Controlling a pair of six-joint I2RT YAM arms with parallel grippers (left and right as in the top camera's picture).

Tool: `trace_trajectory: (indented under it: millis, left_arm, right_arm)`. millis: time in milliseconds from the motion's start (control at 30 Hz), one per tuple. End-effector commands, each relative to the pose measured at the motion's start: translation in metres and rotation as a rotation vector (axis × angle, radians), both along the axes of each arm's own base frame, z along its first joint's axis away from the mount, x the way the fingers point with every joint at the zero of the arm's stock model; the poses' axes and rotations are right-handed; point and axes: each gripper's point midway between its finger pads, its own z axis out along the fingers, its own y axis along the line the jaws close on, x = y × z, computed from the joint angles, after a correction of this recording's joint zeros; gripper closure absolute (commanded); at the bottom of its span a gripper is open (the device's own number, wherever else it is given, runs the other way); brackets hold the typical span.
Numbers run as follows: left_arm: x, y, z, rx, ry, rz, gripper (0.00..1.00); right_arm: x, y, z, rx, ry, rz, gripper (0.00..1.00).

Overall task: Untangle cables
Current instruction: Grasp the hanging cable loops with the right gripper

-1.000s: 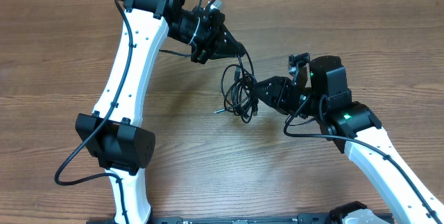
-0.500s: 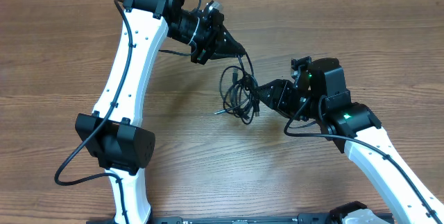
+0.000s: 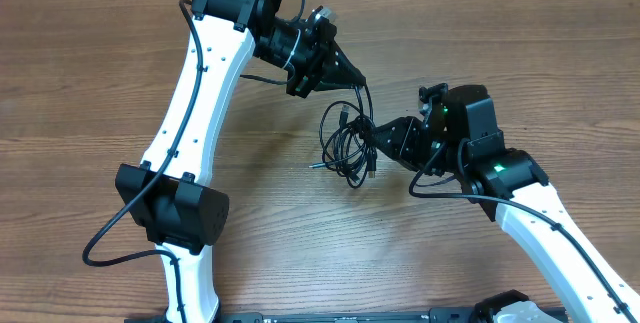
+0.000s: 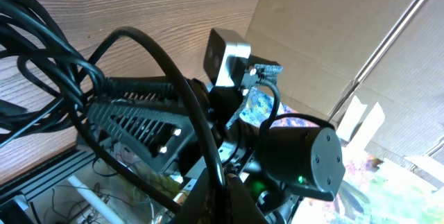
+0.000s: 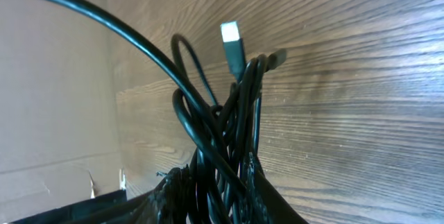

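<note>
The cables (image 3: 345,143) are a tangled bundle of thin black cords at the table's middle, with a silver-tipped plug sticking out at the left. My left gripper (image 3: 357,80) is shut on one strand (image 4: 208,154) that loops up out of the bundle. My right gripper (image 3: 372,135) is closing on the right side of the bundle (image 5: 222,148), with several strands between its fingers (image 5: 215,189). A silver plug end (image 5: 232,40) stands above the bundle in the right wrist view. The bundle hangs from the left gripper.
The wooden table (image 3: 520,43) spreads all round the arms. A cardboard wall (image 5: 48,78) stands behind the far edge. The right arm's black wrist body (image 4: 298,154) fills the lower part of the left wrist view.
My left gripper has moved right and a little down with its strand, closer to the right gripper. The right gripper has stayed in place around the bundle.
</note>
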Motion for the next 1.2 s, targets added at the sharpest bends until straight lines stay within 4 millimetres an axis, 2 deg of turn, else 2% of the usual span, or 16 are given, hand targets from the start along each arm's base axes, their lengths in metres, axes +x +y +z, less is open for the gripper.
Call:
trace_trajectory:
  millis: [0, 233, 367, 467, 633, 1000, 1067, 1167]
  left_arm:
    - [-0.005, -0.002, 0.017, -0.046, 0.012, 0.003, 0.96]
    - [-0.005, -0.002, 0.017, -0.045, 0.017, 0.005, 0.96]
    - [-0.005, -0.002, 0.017, -0.045, 0.017, 0.006, 0.95]
    - [-0.005, -0.002, 0.017, -0.045, 0.017, 0.006, 0.96]
    - [-0.004, -0.002, 0.017, -0.045, 0.015, 0.009, 0.96]
    - [-0.003, -0.001, 0.015, -0.034, 0.022, 0.018, 0.96]
    - [-0.003, -0.001, 0.015, -0.034, 0.022, 0.018, 0.96]
    - [-0.003, -0.001, 0.015, -0.034, 0.022, 0.019, 0.96]
  right_arm:
    - [-0.003, 0.011, 0.006, -0.002, -0.026, 0.038, 0.73]
    - [-0.003, 0.012, 0.003, -0.043, -0.065, 0.061, 0.72]
    - [-0.001, 0.011, 0.003, -0.053, -0.068, 0.052, 0.79]
    - [-0.002, 0.011, 0.003, -0.052, -0.068, 0.052, 0.79]
    - [-0.006, 0.014, 0.001, -0.053, -0.058, 0.067, 0.66]
    - [-0.012, 0.024, 0.003, -0.050, -0.080, 0.118, 0.66]
    - [-0.012, 0.023, 0.003, -0.051, -0.079, 0.118, 0.69]
    - [-0.013, 0.023, 0.002, -0.052, -0.076, 0.119, 0.81]
